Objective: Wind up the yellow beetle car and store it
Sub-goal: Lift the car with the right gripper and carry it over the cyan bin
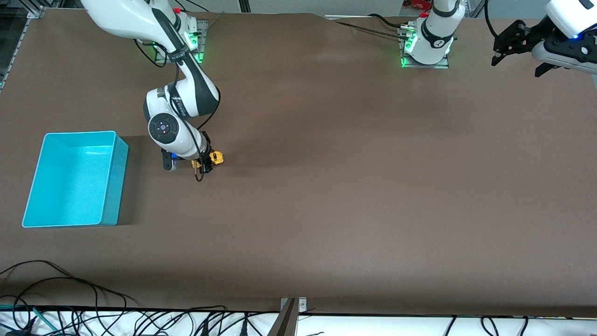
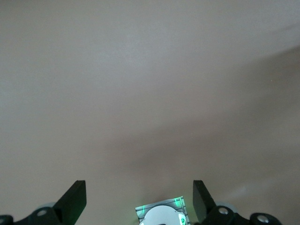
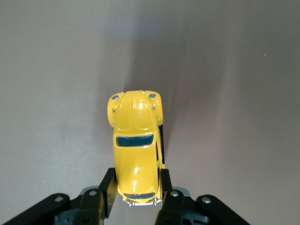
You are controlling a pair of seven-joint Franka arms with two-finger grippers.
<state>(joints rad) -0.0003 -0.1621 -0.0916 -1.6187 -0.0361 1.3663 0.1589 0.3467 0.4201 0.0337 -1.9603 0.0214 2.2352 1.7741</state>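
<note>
Turquoise bin (image 1: 74,179), right gripper (image 1: 205,163) clamping yellow beetle car (image 1: 216,157), left gripper (image 1: 515,44) waiting

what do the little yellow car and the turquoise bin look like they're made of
Yellow beetle car, held between the right gripper fingers: glossy painted shell with sharp highlights, die-cast metal or hard plastic, unclear which. Turquoise bin: likely moulded plastic, with thin uniform walls and a soft sheen.
</note>
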